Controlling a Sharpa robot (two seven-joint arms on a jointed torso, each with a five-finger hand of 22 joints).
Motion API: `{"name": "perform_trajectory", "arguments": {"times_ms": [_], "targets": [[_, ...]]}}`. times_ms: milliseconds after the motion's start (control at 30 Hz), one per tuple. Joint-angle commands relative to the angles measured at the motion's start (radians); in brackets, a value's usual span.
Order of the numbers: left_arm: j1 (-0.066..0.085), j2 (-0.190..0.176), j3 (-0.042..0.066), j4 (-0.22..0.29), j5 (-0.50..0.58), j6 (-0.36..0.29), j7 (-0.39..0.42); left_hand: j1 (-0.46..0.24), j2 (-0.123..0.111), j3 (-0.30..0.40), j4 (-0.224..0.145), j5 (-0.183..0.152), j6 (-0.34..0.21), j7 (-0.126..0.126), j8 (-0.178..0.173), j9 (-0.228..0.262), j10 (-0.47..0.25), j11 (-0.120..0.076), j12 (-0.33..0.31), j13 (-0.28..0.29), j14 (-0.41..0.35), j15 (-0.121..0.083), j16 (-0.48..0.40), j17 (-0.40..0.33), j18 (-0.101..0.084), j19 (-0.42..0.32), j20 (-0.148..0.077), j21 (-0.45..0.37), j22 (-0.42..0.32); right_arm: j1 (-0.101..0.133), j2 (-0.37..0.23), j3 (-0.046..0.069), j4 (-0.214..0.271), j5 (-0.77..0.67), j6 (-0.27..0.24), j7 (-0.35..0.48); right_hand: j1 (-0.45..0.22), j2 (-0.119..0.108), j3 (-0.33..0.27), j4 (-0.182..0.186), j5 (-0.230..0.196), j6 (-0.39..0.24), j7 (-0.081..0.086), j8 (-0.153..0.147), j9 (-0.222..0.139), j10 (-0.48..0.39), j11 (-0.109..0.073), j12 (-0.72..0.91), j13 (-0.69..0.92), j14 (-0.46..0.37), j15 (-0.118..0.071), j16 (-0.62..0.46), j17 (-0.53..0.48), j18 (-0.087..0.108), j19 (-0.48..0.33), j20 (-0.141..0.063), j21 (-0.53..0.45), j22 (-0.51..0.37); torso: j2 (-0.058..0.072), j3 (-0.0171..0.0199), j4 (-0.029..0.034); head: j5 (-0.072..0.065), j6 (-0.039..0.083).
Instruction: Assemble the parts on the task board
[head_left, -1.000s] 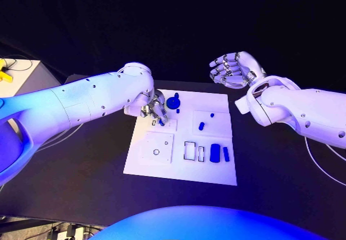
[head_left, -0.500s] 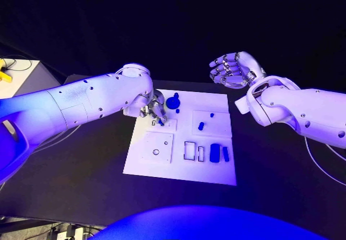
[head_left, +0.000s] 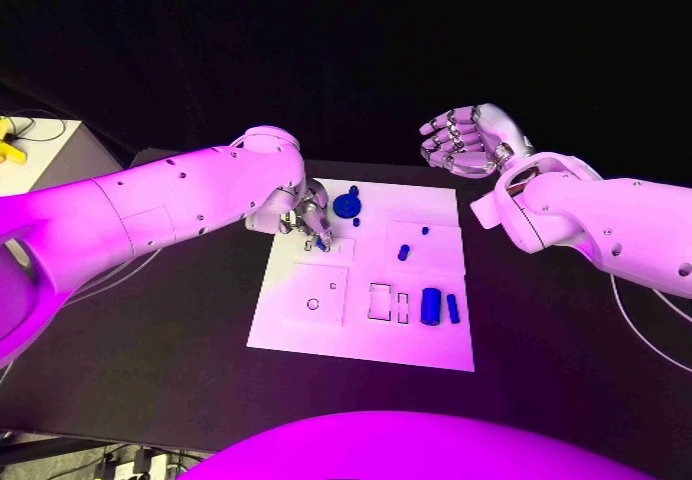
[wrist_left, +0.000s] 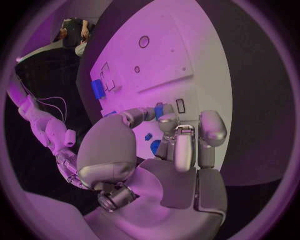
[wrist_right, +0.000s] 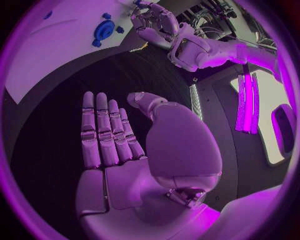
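Observation:
The white task board (head_left: 361, 335) lies in the middle of the black table. My left hand (head_left: 304, 219) hovers over its far left corner and pinches a small blue part (wrist_left: 159, 110) between thumb and a finger, close to a small rectangular slot (wrist_left: 180, 105). A round blue part (head_left: 346, 206) lies just right of that hand. Two small blue pieces (head_left: 404, 251) sit on the raised square plate; a blue cylinder (head_left: 430, 300) and a blue bar (head_left: 451, 307) lie further forward. My right hand (head_left: 464, 140) is raised beyond the board's far right corner, fingers partly curled, holding nothing.
A square plate with two holes (head_left: 315, 294) and rectangular slots (head_left: 379, 301) take up the board's near half. A white stand with a yellow object (head_left: 12, 150) is at the far left. Cables (head_left: 123, 275) trail on the table's left side.
My left hand has stayed over the board's far left corner with the small blue part. The right hand has stayed where it was.

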Motion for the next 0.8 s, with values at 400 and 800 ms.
{"name": "perform_trajectory", "arguments": {"times_ms": [400,800], "targets": [[0.000,0.006,0.000,-0.002,0.033,0.010,0.001,0.011,0.021,0.189,-0.195,0.005,0.022,-0.017,0.003,0.001,0.007,-0.002,0.004,0.002,0.085,-0.003,0.003,0.201,-0.011,0.007,-0.004,0.007,0.002,-0.001,0.001,0.000,-0.001,-0.002,0.014,0.011,-0.013,-0.001,-0.002,-0.007,0.003,-0.006,0.044,0.004,-0.002,0.000,0.009,-0.004,-0.002,-0.002,0.007,-0.004,-0.002,0.010,0.000,0.007,-0.007,-0.003,0.001,0.0011,-0.0004,-0.001,0.000],[-0.001,0.009,0.000,0.003,0.023,-0.033,0.006,0.011,0.021,0.189,-0.195,0.005,0.023,-0.017,0.002,0.001,0.008,-0.003,0.005,0.004,0.084,-0.003,0.002,0.200,-0.012,0.009,-0.004,0.009,0.006,-0.002,0.001,0.000,-0.001,-0.002,0.014,0.011,-0.013,-0.001,-0.002,-0.007,0.003,-0.006,0.044,0.004,-0.002,0.000,0.009,-0.004,-0.002,-0.002,0.007,-0.004,-0.002,0.010,0.000,0.007,-0.007,-0.003,0.001,0.0004,-0.0008,0.000,0.000]]}}
